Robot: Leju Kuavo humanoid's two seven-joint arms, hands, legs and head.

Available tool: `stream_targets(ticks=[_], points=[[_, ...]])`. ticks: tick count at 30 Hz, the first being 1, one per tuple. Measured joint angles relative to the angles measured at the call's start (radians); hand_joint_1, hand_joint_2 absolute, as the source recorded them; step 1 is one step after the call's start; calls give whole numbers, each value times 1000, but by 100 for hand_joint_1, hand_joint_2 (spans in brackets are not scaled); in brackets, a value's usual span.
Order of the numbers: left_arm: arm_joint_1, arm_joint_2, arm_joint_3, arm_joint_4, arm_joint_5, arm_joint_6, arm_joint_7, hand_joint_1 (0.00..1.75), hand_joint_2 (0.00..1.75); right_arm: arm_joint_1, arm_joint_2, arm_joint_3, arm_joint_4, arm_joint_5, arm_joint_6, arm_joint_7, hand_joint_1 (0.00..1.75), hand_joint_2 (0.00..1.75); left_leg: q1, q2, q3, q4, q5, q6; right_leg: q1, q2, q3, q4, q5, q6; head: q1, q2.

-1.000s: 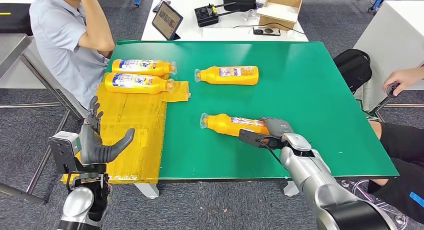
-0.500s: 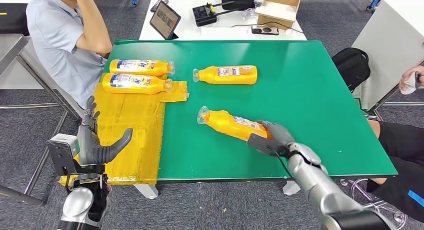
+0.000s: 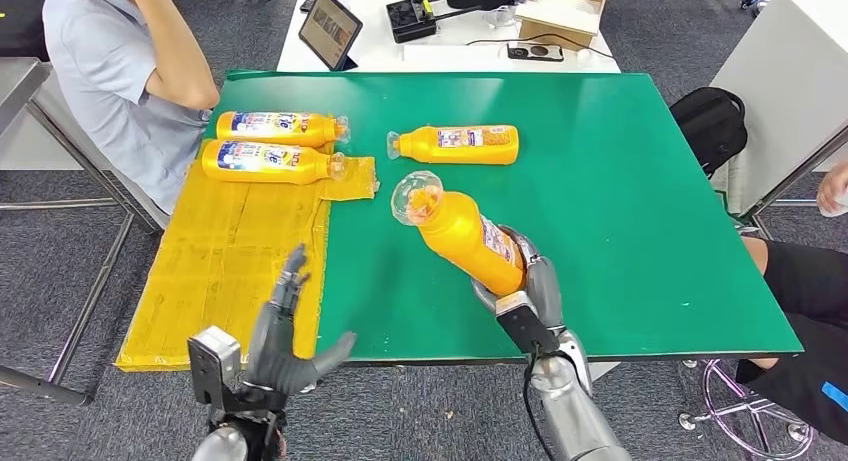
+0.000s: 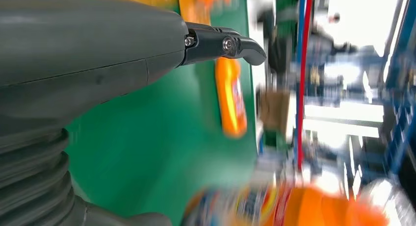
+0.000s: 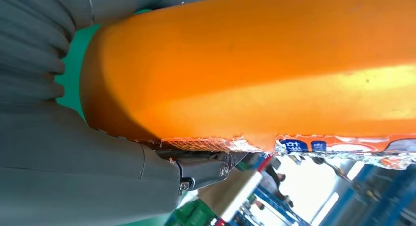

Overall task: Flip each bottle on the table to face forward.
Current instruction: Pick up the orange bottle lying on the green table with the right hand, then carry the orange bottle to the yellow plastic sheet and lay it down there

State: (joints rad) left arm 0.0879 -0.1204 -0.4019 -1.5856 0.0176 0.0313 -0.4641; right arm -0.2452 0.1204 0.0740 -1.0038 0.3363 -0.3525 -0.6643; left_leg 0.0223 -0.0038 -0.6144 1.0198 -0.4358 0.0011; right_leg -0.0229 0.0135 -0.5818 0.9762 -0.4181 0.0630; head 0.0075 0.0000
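The right hand [image 3: 522, 293] grips the base end of one orange bottle [image 3: 462, 236], which is tilted up off the green table [image 3: 620, 201] with its clear cap pointing away from the robot. The step in hand is judged to be the lift of this bottle to pass it to the left hand. The next move probably calls for bringing the bottle over to the open left hand for a handover.

The left hand [image 3: 285, 341] hovers near the table's front edge, fingers spread, holding nothing.

Three more bottles lie flat: one [image 3: 455, 144] on the green surface, two [image 3: 275, 128] [image 3: 265, 162] side by side on the yellow cardboard [image 3: 230, 271]. All four appear full of orange liquid.
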Motion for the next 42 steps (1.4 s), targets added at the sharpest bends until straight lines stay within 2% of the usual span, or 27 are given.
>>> stream_targets(ticks=[4,16,21,25,30,38,39,40,42], points=[[17,0,-42,0,89,-65,25,0,175,29,16,24,-71,-20,-21,0,175,175,0,0,0,0,0,0,0,0,0,0,0,0,0,0],[29,5,-82,0,105,-89,33,0,175,48,25,77,-121,4,-29,1,175,175,0,0,0,0,0,0,0,0,0,0,0,0,0,0],[27,4,-89,-16,90,-56,31,0,175,22,35,189,-25,203,-23,5,175,175,1,0,0,0,0,0,1,0,-1,1,0,0,0,0],[16,-6,-86,-19,80,-26,45,0,175,22,72,293,34,272,-49,5,175,175,2,0,-1,0,0,0,2,-1,-1,1,0,0,0,0],[2,-24,-74,-27,66,10,11,0,175,17,100,367,82,253,-51,18,175,175,2,0,-1,0,0,0,1,0,-1,1,0,0,0,0],[-1,-37,-70,-41,111,3,-17,0,175,-9,129,463,144,172,-33,16,175,175,1,0,-1,0,0,0,1,0,-2,1,0,0,0,0],[-1,-37,-71,-41,112,2,-17,7,175,-11,130,468,148,163,-31,16,175,175,1,0,-1,0,0,0,1,0,-2,1,0,0,0,0],[-2,-37,-71,-41,113,2,-17,43,175,-14,131,473,150,157,-30,16,175,175,1,0,-1,0,0,0,1,0,-2,1,0,0,0,0],[-2,-37,-71,-41,114,1,-16,130,175,-18,131,478,155,150,-28,16,175,175,1,0,-1,0,0,0,1,0,-2,1,0,0,0,0]])
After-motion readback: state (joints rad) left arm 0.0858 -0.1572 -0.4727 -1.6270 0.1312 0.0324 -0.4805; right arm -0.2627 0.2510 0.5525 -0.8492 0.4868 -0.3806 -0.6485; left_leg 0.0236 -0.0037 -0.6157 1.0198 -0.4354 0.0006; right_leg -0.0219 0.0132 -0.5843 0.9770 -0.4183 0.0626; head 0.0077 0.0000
